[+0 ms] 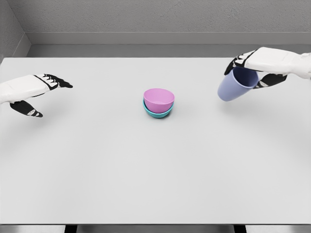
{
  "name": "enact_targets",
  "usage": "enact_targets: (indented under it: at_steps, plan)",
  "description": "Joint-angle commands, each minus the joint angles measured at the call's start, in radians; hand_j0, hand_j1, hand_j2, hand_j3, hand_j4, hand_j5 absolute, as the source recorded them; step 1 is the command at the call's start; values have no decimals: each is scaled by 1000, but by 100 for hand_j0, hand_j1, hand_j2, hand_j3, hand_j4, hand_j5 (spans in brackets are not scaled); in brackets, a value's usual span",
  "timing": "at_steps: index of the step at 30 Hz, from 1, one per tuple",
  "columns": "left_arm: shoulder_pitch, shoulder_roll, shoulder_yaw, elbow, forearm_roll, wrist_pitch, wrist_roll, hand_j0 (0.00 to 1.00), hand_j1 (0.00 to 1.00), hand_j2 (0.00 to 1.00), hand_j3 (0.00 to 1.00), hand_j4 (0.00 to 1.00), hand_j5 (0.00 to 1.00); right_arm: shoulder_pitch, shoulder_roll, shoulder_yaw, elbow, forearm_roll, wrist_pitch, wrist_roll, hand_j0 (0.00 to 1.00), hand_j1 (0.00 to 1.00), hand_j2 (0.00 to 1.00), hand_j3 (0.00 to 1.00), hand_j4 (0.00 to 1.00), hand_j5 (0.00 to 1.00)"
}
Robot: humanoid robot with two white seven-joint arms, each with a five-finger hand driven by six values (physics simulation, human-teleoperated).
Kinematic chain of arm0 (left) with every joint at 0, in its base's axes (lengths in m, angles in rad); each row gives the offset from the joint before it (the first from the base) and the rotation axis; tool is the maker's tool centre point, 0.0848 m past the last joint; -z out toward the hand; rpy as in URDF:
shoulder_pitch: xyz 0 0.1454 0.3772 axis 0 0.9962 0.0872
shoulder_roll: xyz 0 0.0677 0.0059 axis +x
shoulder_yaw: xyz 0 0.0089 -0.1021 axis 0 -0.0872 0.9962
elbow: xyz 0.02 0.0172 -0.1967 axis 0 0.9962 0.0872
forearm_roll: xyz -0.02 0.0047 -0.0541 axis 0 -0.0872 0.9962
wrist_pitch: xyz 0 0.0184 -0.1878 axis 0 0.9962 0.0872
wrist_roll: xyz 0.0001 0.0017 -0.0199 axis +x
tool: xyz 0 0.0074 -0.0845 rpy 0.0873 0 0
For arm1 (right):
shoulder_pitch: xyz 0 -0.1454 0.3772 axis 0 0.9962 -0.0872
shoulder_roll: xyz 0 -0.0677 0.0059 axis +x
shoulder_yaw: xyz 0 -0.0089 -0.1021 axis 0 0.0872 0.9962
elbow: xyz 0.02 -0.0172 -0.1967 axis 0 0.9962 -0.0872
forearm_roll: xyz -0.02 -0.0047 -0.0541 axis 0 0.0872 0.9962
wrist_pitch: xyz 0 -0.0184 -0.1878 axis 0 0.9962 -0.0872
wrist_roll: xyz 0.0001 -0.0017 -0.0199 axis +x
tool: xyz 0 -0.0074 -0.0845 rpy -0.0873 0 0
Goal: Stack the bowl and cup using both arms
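A pink bowl [159, 99] sits nested in a teal bowl [156, 114] at the middle of the white table [155, 184]. My right hand [252, 72] is at the upper right, shut on a lavender cup [235, 84] that hangs tilted above the table, its mouth facing up and to the right. The cup is well to the right of the bowls. At the left edge my left hand [41, 94] hovers with fingers spread and thumb apart, holding nothing.
The table's far edge meets a grey wall [155, 24]. Its front edge runs along the bottom of the view.
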Motion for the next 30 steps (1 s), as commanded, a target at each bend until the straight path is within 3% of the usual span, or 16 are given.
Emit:
enact_targets:
  at_steps: [1, 19, 30]
  plan:
    - [0, 1, 1, 0, 6, 2, 0, 100, 100, 100, 100, 100, 100, 0, 7, 0, 6, -7, 4, 0, 58, 58, 58, 58, 58, 58]
    - [0, 1, 1, 1, 6, 2, 0, 100, 100, 100, 100, 100, 100, -64, 85, 0, 51, -7, 4, 0, 57, 57, 57, 57, 57, 57]
    - [0, 1, 1, 3, 6, 2, 0, 100, 100, 100, 100, 100, 100, -69, 97, 0, 49, -7, 4, 0, 55, 55, 55, 55, 55, 55]
